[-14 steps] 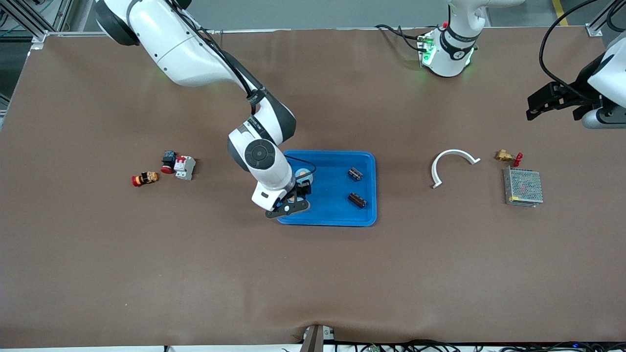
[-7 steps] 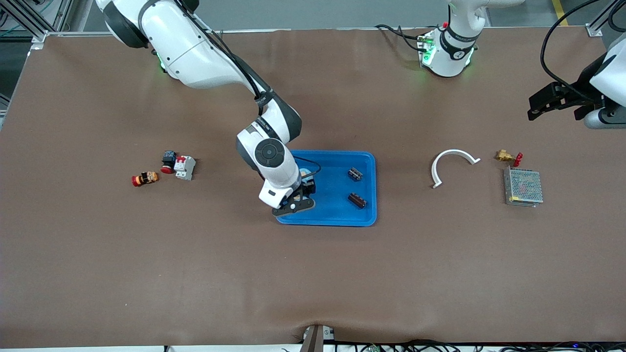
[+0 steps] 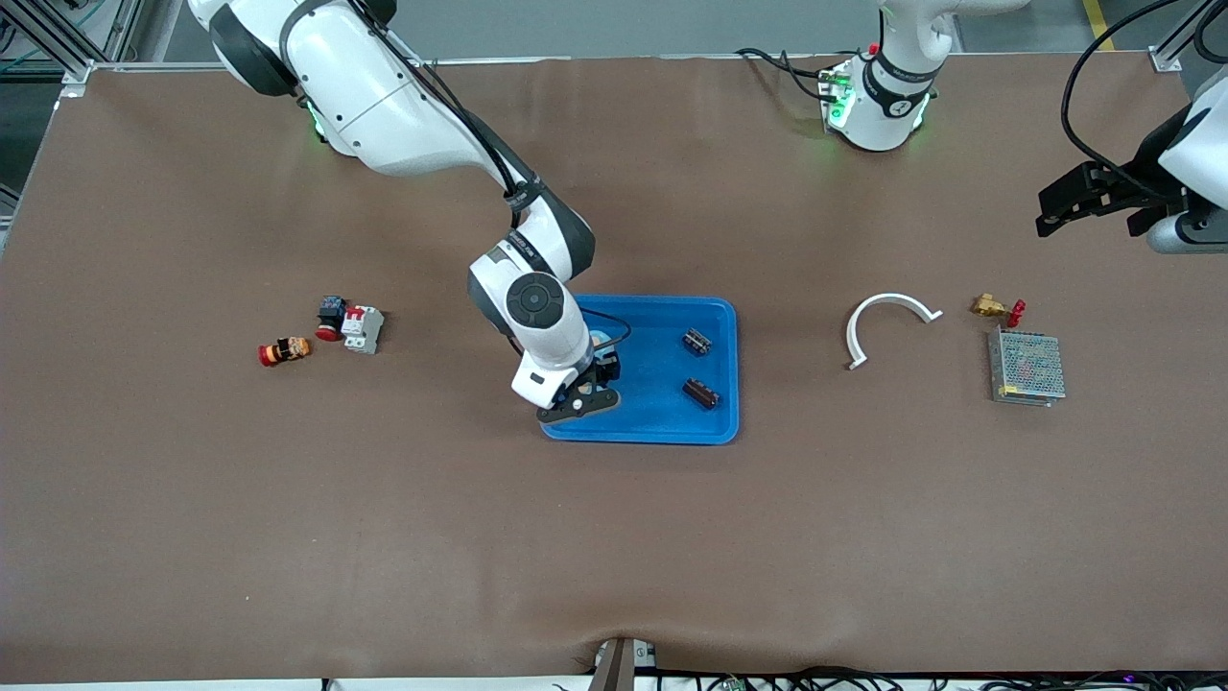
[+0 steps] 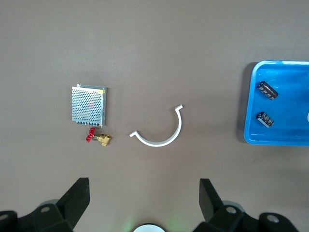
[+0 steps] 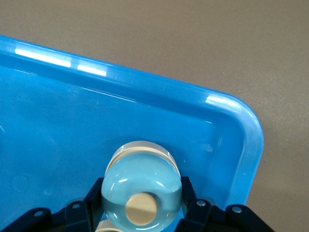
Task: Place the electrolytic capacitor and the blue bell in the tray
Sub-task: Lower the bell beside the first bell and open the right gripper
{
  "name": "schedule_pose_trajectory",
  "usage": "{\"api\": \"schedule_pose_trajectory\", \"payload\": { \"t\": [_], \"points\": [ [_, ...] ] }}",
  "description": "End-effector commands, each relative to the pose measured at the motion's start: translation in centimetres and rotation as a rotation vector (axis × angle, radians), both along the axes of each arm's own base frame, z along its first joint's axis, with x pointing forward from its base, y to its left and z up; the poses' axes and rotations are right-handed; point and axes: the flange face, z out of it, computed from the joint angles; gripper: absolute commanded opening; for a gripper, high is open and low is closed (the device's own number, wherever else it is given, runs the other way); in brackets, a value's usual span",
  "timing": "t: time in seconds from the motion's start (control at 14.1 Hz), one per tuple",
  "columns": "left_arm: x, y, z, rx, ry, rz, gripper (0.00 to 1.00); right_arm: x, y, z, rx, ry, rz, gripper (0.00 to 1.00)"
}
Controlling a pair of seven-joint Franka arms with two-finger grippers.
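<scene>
I'm seeing the right gripper (image 3: 587,395) sitting low over the blue tray (image 3: 721,422), at the corner toward the right arm's end, jaws clamped on the blue bell (image 5: 142,189). Two electrolytic capacitors (image 3: 697,342) are lying in the tray already. The left gripper (image 4: 145,195) is waiting spread wide over bare table near the white clip (image 4: 159,130).

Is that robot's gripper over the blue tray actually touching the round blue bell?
Touching. The right wrist view shows the right gripper shut on the blue bell, its fingers pressed against both sides, above the tray.
</scene>
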Motion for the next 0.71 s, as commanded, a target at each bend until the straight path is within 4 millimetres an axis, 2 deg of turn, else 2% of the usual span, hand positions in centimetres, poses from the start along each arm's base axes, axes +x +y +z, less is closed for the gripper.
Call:
{"api": "schedule_pose_trajectory", "payload": {
  "t": [0.0, 0.5, 0.57, 0.64],
  "points": [
    [0.14, 0.37, 0.37, -0.018, -0.020, -0.013, 1.00, 0.41, 0.66, -0.26, -0.003, -0.023, -0.011, 0.46],
    [0.31, 0.01, 0.43, -0.012, -0.030, -0.010, 1.00, 0.42, 0.68, -0.45, -0.005, -0.030, -0.008, 0.47],
    [0.71, -0.30, 0.45, -0.010, -0.033, -0.011, 1.00, 0.42, 0.68, -0.45, -0.005, -0.030, -0.008, 0.54],
    [1.07, -0.45, 0.61, -0.008, -0.038, -0.015, 1.00, 0.42, 0.68, -0.45, -0.005, -0.030, -0.008, 0.82]
  ]
}}
